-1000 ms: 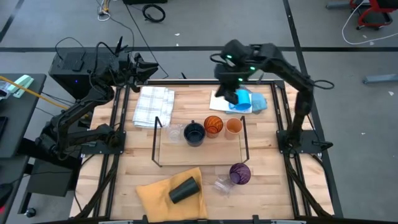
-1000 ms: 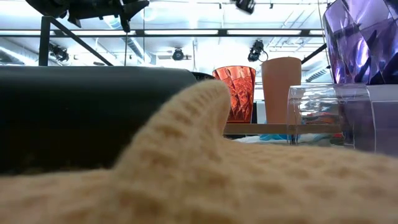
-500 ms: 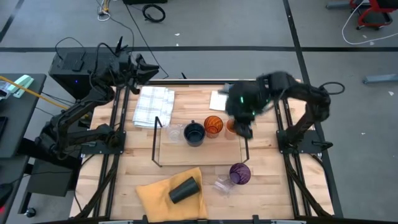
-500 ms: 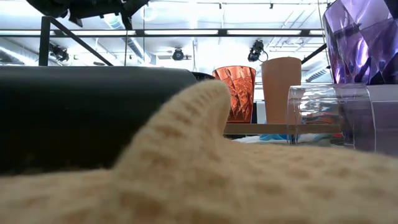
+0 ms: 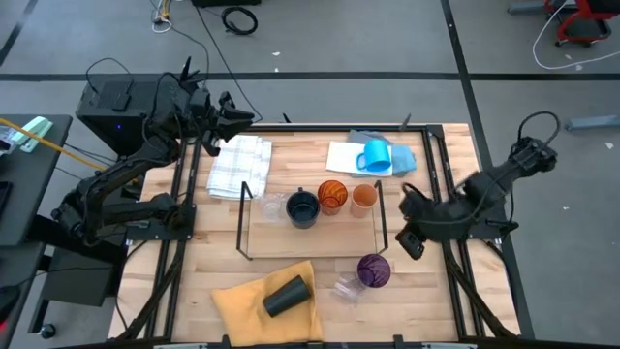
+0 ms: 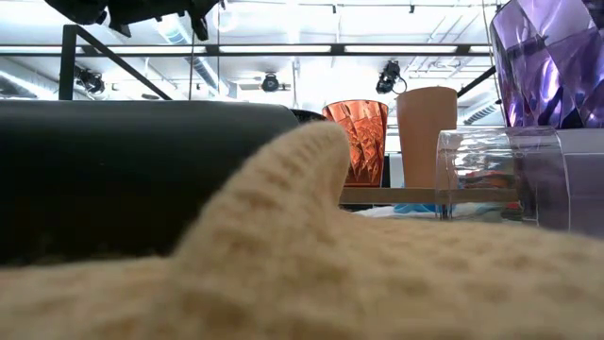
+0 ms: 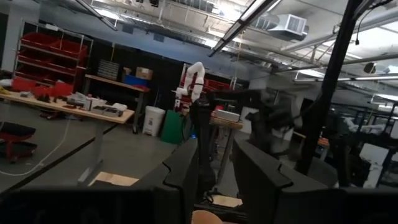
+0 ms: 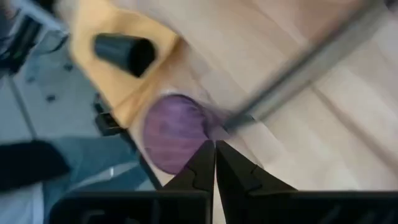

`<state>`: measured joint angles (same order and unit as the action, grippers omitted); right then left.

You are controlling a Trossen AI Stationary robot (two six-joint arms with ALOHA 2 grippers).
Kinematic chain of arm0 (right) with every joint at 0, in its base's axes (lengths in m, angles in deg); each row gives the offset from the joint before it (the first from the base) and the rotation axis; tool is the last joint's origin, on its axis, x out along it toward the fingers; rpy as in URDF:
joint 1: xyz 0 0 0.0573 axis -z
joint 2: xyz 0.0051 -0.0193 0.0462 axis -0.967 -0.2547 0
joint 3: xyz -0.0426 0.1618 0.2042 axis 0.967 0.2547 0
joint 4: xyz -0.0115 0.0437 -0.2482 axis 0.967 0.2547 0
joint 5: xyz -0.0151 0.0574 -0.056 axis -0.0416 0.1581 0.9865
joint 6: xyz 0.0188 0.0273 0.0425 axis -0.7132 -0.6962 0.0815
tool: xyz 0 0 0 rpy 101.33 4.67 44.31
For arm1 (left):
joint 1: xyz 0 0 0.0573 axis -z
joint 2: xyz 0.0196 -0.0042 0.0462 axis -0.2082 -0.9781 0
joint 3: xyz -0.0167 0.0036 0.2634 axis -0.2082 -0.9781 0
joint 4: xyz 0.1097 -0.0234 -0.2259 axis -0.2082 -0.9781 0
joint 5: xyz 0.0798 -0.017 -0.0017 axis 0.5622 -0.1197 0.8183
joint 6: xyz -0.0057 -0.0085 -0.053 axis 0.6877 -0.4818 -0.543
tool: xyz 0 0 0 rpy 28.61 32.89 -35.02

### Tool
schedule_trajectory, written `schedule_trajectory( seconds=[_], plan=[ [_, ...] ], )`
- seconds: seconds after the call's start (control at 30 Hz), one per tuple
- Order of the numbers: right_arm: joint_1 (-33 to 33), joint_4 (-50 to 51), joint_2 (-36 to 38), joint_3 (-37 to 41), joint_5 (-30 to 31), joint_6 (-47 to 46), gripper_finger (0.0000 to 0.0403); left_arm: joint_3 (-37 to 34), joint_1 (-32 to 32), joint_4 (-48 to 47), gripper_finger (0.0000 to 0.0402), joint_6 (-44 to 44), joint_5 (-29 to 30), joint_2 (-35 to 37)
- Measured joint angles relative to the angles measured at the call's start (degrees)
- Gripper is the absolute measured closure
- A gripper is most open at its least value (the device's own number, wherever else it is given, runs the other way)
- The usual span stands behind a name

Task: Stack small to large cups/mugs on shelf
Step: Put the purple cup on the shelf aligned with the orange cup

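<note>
A second earlier the right gripper (image 5: pixel 409 240) had hovered over the blue mug (image 5: pixel 373 156) at upper centre; it had since swung down to the right edge of the surface (image 5: pixel 291 237), just right of the shelf (image 5: pixel 310 235) and above the purple cup (image 5: pixel 374 269), its fingers (image 8: pixel 200 171) pressed together and empty. The mug sat uncovered on the white sheet over the blue cloth (image 5: pixel 399 157). The navy mug (image 5: pixel 302 207) and two orange cups (image 5: pixel 332 195) stayed on the shelf. The left gripper (image 5: pixel 242 116) waited at upper left, fingers (image 7: pixel 186 168) spread.
</note>
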<state>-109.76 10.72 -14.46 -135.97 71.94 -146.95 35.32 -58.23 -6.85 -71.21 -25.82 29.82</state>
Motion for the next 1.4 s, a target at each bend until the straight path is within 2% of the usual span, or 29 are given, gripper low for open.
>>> schedule_trajectory(
  seconds=[0.1,0.2,0.33,0.47,0.6,0.73,1.0,1.23,1.4],
  plan=[
    [-5.2,-0.5,0.4,5.6,0.6,-9.6,0.0383,0.0,1.3,0.0,0.0294,-0.9,0.8,0.0],
    [-10.1,-5.0,-0.7,10.6,0.3,-14.5,0.0376,0.0,3.1,0.0,0.0294,-1.9,1.9,0.0],
    [-13.5,-12.2,-3.0,14.9,0.0,-16.1,0.0341,0.0,6.0,0.0,0.0294,-2.9,4.0,0.0],
    [-14.0,-12.7,-4.1,15.1,-1.8,-15.6,0.0295,0.0,9.0,-0.4,0.0294,-3.2,6.2,0.0],
    [-11.6,-10.1,-2.4,13.8,-4.5,-20.1,0.0266,0.0,11.2,-1.2,0.0294,-2.8,7.9,0.0],
    [-9.1,-5.1,-2.8,8.0,-5.2,-20.6,0.0263,0.0,12.3,-2.2,0.0294,-1.2,8.9,0.0],
    [0.2,8.0,-12.1,-4.8,-9.4,-14.8,0.0274,0.0,12.4,-3.2,0.0294,0.8,9.0,0.0],
    [7.1,9.3,-19.8,-10.4,-11.8,-9.1,0.0275,0.0,12.3,-3.2,0.0294,2.3,8.8,0.0],
    [8.2,9.4,-22.5,-10.8,-17.5,-7.5,0.0272,0.0,12.3,-3.2,0.0294,2.3,8.7,0.0]
  ],
)
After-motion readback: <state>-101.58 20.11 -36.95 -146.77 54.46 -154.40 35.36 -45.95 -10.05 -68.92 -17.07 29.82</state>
